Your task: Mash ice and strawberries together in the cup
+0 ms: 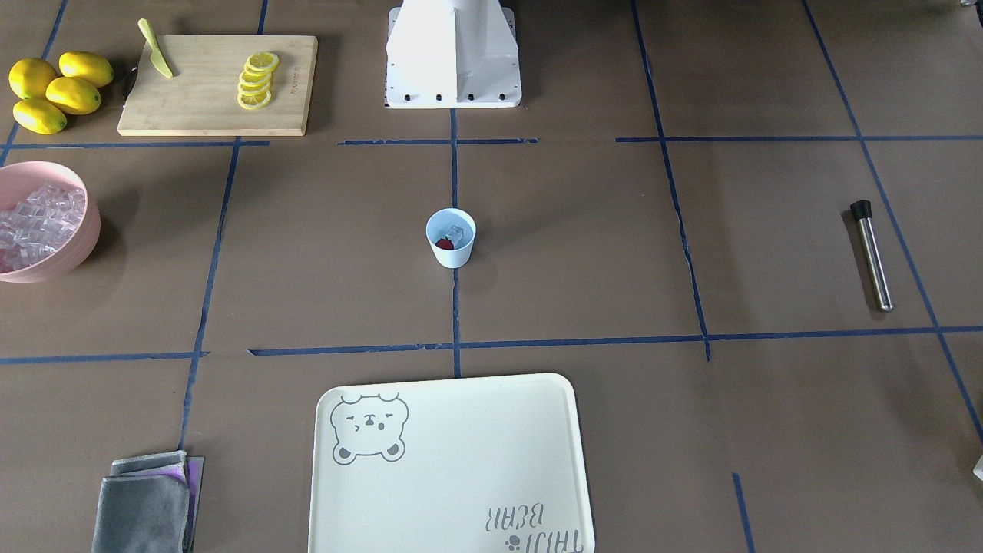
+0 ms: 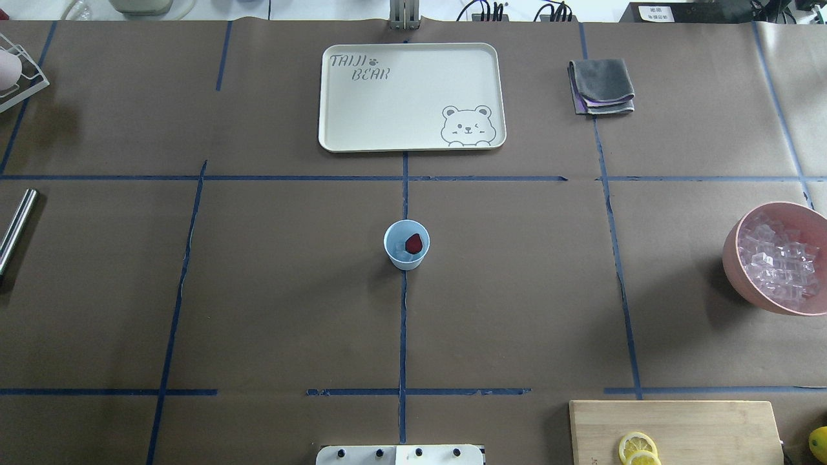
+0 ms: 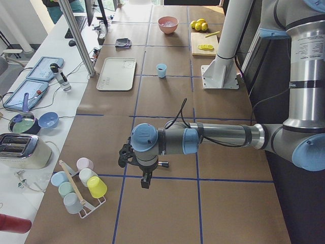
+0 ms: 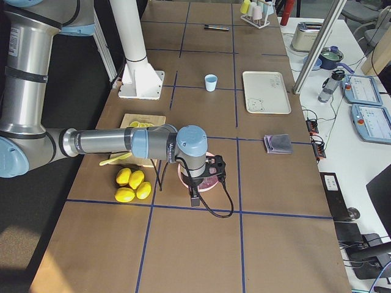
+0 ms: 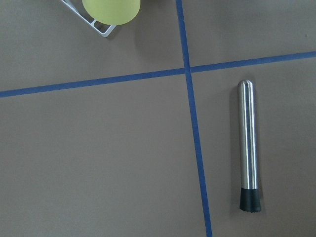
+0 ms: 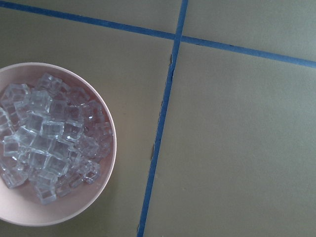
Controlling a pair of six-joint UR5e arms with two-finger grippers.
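Observation:
The light blue cup (image 1: 451, 238) (image 2: 406, 245) stands upright at the table's middle. Inside it lie a dark red strawberry (image 1: 444, 243) (image 2: 413, 243) and clear ice (image 1: 457, 233) cubes. Both arms are far from it. The left gripper (image 3: 145, 183) hangs over the table's left end, and its wrist view looks down on a steel muddler (image 5: 248, 145) (image 1: 872, 255). The right gripper (image 4: 194, 199) hangs at the pink bowl (image 4: 211, 183) at the right end. Each gripper shows only in a side view, so I cannot tell whether it is open or shut.
The pink bowl (image 1: 92, 230) (image 6: 111, 148) (image 2: 734, 261) holds several ice cubes. A cream tray (image 1: 461, 476) lies at the operators' side, with a grey cloth (image 1: 146, 503) beside it. A cutting board (image 1: 207, 92) carries lemon slices (image 1: 257, 81) and a knife (image 1: 156, 50), next to lemons (image 1: 57, 91). A cup rack (image 3: 81, 185) stands at the left end.

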